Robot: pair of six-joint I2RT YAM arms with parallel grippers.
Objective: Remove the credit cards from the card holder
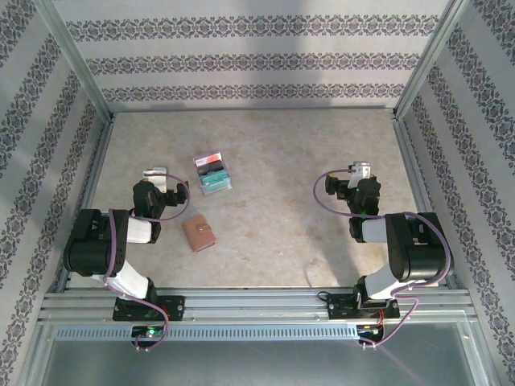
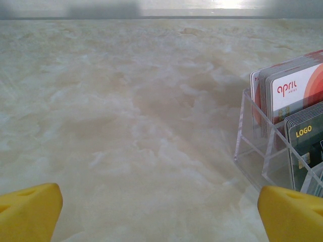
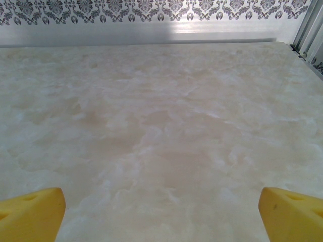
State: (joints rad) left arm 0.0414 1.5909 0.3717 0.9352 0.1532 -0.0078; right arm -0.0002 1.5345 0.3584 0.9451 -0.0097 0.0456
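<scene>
Start of the job: my left jaws and right jaws both stand wide and empty. The card holder [image 1: 199,234] lies closed on the surface [image 1: 282,161], nearer my left jaws; next I judge I must reach it and open it.

1 camera looks down on the whole table [image 1: 282,233] from above its near edge. 2 wrist cameras sit low over the table, facing its far wall [image 3: 151,10]. The left one shares the clear rack [image 2: 241,131] with the top view.
</scene>
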